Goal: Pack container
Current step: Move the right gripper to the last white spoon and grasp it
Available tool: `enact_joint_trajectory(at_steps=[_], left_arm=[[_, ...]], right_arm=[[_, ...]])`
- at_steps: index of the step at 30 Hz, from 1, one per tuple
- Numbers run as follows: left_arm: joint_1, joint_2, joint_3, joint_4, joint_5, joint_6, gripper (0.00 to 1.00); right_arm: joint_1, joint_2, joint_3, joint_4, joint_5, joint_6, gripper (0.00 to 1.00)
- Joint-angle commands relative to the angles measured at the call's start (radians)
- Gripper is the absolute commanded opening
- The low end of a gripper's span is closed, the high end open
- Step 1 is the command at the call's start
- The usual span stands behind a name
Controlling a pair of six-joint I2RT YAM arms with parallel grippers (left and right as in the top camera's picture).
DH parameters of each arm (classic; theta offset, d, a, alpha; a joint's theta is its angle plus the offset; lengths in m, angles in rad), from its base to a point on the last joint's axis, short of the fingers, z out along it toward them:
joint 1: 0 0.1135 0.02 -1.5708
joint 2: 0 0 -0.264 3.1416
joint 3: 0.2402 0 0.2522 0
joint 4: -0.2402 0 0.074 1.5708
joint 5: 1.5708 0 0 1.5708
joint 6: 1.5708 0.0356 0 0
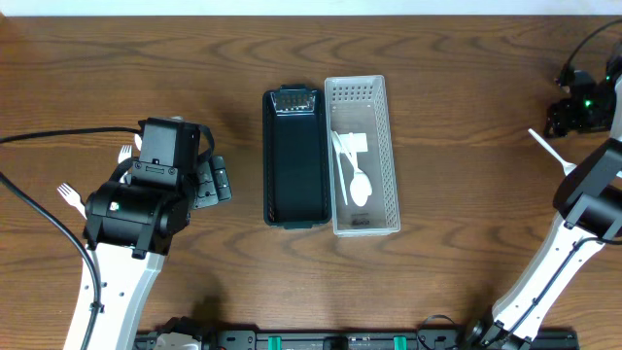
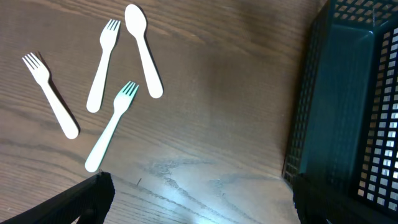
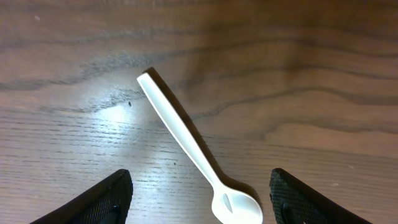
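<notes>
Left bin (image 1: 294, 165) beside right bin (image 1: 390, 146), cutlery (image 1: 356, 183) in latter

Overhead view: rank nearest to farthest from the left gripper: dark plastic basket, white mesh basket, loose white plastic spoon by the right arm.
From the left gripper:
1. the dark plastic basket, immediately to its right.
2. the white mesh basket, alongside the dark one on its far side.
3. the white plastic spoon, far off to the right, clearly farthest.

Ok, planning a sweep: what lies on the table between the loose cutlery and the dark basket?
Nothing but bare table, seen in the left wrist view.
</notes>
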Motion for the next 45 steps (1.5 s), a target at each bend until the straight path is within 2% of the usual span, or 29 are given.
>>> enact_joint_trajectory(at_steps=[1,17,20,25,28,35,40,45], left_arm=[[0.002,0.003,0.016,0.005,-0.011,-0.010,0.94],[0.002,0.003,0.016,0.008,-0.011,-0.010,0.94],[0.002,0.003,0.016,0.008,-0.011,-0.010,0.94],[0.002,0.003,0.016,0.008,-0.011,-0.010,0.94],[0.002,0.003,0.016,0.008,-0.011,-0.010,0.94],[0.002,0.003,0.016,0.008,-0.011,-0.010,0.94],[0.002,0.003,0.016,0.009,-0.011,-0.010,0.94],[0.002,0.003,0.016,0.008,-0.011,-0.010,0.95]], right_arm=[[-0.013,0.013,-0.020,0.010,0.019,-0.014,0.73],[-0.044,0.013,-0.227,0.104,0.049,0.009,0.68],[-0.042,0.013,-0.229,0.104,0.049,0.010,0.60],[-0.042,0.013,-0.229,0.106,0.048,0.035,0.28],[-0.042,0.013,-0.229,0.106,0.048,0.037,0.15],[-0.027,0.013,-0.228,0.118,0.043,0.114,0.01],[0.021,-0.021,-0.210,0.114,-0.014,0.250,0.01],[0.130,-0.153,-0.173,0.097,-0.037,0.344,0.01]])
